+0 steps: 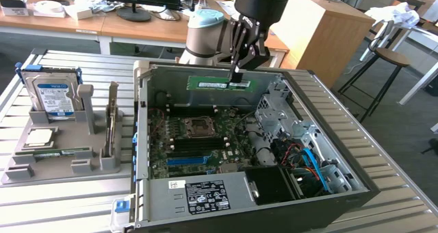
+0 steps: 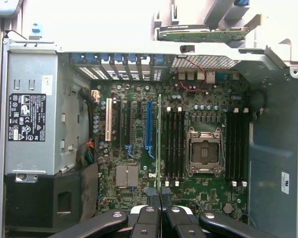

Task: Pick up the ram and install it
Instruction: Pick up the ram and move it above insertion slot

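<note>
Pincer (image 1: 237, 82) is clamped on the ram (image 1: 220, 83), nearer to 1 end (grip looks off-centre, I judge). The stick hangs high above the memory slots beside the processor socket (image 1: 198, 124), over the open pc case (image 1: 141, 115). Its long axis is level. In wrist view it shows edge-on, parallel w/ the black memory slots (image 2: 173, 144) beside the socket, approx. over their outer edge.
</note>
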{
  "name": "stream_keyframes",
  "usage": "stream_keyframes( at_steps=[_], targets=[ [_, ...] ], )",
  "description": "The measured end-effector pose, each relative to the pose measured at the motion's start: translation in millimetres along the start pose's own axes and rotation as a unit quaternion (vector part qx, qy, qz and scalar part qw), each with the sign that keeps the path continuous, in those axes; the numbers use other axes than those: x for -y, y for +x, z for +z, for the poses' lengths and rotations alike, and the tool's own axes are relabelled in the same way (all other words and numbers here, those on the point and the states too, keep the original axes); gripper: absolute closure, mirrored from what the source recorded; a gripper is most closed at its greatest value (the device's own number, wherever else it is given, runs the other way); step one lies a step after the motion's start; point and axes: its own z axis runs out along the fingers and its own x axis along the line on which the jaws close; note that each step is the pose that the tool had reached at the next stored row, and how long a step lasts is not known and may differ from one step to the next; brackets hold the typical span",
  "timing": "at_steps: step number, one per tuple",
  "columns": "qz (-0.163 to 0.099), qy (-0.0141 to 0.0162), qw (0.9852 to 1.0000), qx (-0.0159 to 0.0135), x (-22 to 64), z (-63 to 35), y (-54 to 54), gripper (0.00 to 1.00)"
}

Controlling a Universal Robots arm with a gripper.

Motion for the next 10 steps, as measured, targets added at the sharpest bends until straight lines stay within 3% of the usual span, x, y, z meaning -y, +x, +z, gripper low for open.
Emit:
stream_keyframes(
  at_steps=[10],
  targets=[
    [0.0,0.0,1.0,0.0,-0.5,0.7,-13.6,0.89]
  ],
)
